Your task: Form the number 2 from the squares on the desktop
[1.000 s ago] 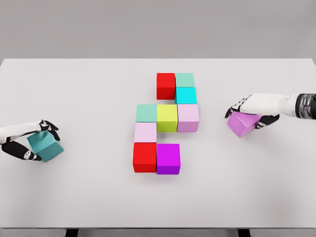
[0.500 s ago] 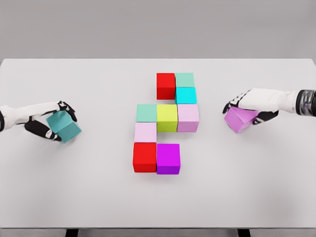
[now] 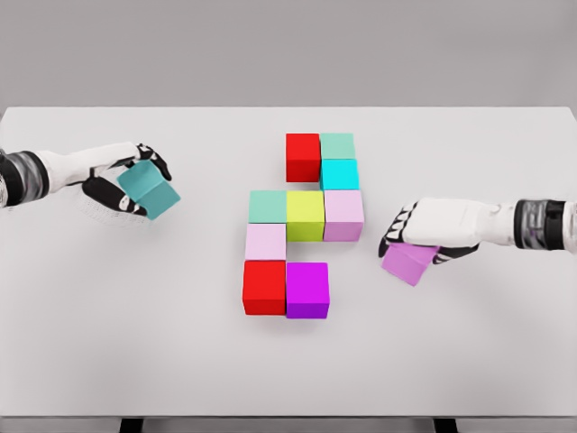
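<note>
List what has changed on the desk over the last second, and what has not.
The left hand, gripping the teal cube throughout, carried it up and rightward toward the block figure. The right hand, gripping the violet cube throughout, brought it left and down, toward the gap beside the magenta cube. Nothing was released or newly grasped. The nine assembled cubes on the white table did not shift.

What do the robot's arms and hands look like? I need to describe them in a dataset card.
Both arms have smooth white shells with a dark grey banded section at the wrist. The left hand and right hand are five-fingered, white across the back, with black fingers and palms. No cables or markings show.
</note>
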Motion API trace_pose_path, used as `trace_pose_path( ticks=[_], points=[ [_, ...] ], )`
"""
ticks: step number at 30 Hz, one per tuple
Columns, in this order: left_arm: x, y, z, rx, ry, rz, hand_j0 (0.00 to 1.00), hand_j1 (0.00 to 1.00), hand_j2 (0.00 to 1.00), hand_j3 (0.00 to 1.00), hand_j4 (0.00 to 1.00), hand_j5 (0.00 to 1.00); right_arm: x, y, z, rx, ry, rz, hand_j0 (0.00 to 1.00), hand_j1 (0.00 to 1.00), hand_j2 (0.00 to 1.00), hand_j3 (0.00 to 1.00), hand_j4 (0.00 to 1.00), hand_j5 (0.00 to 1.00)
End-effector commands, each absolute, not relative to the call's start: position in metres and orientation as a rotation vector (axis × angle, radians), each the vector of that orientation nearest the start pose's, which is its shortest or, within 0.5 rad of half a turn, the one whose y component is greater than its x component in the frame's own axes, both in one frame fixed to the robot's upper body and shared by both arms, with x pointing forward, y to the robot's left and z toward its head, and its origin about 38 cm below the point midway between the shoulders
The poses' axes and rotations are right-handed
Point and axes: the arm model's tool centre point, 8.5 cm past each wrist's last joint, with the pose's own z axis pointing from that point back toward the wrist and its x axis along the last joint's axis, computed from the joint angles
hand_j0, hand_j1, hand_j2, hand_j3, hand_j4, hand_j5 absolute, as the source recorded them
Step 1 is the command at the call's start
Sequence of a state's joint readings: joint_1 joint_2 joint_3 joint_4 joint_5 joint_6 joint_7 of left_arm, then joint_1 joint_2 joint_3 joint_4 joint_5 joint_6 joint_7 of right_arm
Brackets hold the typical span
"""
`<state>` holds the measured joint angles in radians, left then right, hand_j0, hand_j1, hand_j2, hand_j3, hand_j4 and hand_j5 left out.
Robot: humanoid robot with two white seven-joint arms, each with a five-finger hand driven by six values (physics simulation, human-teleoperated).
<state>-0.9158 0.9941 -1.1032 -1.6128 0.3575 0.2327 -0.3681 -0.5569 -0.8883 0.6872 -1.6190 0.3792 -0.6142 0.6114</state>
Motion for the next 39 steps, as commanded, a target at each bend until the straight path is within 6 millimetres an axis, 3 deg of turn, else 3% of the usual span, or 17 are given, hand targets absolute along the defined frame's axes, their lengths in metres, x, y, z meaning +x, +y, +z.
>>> trace_pose_path(
  ticks=[1,6,13,18,25,29,33,34,35,36,38,39],
  points=[
    [0.451,0.301,0.21,0.152,-1.07,-1.304,0.49,0.49,0.49,0.49,0.49,0.49,0.375,-0.267,0.197,0.274,1.775,-3.092,0.63,0.63,0.63,0.63,0.63,0.63],
    [0.484,0.28,0.221,0.171,-1.092,-1.219,0.49,0.49,0.49,0.49,0.49,0.49,0.361,-0.254,0.196,0.218,1.772,-3.048,0.65,0.65,0.65,0.65,0.65,0.65],
    [0.524,0.25,0.215,0.14,-1.112,-1.13,0.49,0.49,0.49,0.49,0.49,0.49,0.358,-0.245,0.193,0.18,1.78,-3.03,0.67,0.67,0.67,0.67,0.67,0.67],
    [0.541,0.212,0.214,0.151,-1.127,-1.155,0.49,0.49,0.49,0.49,0.49,0.49,0.356,-0.242,0.189,0.152,1.767,-3.034,0.67,0.67,0.67,0.67,0.67,0.67],
    [0.545,0.193,0.212,0.166,-1.135,-1.189,0.49,0.49,0.49,0.49,0.49,0.49,0.355,-0.237,0.187,0.13,1.758,-3.028,0.68,0.68,0.68,0.68,0.68,0.68],
    [0.544,0.171,0.209,0.19,-1.147,-1.245,0.51,0.51,0.51,0.51,0.51,0.51,0.355,-0.232,0.186,0.116,1.754,-3.02,0.69,0.69,0.69,0.69,0.69,0.69],
    [0.545,0.172,0.204,0.199,-1.135,-1.247,0.51,0.51,0.51,0.51,0.51,0.51,0.355,-0.229,0.187,0.113,1.76,-3.009,0.7,0.7,0.7,0.7,0.7,0.7],
    [0.546,0.171,0.2,0.198,-1.129,-1.244,0.52,0.52,0.52,0.52,0.52,0.52,0.356,-0.227,0.188,0.112,1.763,-3.003,0.73,0.73,0.73,0.73,0.73,0.73],
    [0.546,0.17,0.198,0.208,-1.126,-1.253,0.53,0.53,0.53,0.53,0.53,0.53,0.355,-0.227,0.186,0.105,1.76,-3.005,0.83,0.83,0.83,0.83,0.83,0.83],
    [0.546,0.17,0.198,0.218,-1.127,-1.258,0.54,0.54,0.54,0.54,0.54,0.54,0.355,-0.227,0.187,0.107,1.761,-3.005,0.85,0.85,0.85,0.85,0.85,0.85],
    [0.546,0.169,0.198,0.222,-1.127,-1.266,0.58,0.58,0.58,0.58,0.58,0.58,0.357,-0.226,0.189,0.116,1.76,-3.0,1.0,1.0,1.0,1.0,1.0,1.0],
    [0.545,0.167,0.197,0.219,-1.128,-1.27,0.59,0.59,0.59,0.59,0.59,0.59,0.357,-0.225,0.189,0.116,1.763,-2.995,1.0,1.0,1.0,1.0,1.0,1.0]
  ],
)
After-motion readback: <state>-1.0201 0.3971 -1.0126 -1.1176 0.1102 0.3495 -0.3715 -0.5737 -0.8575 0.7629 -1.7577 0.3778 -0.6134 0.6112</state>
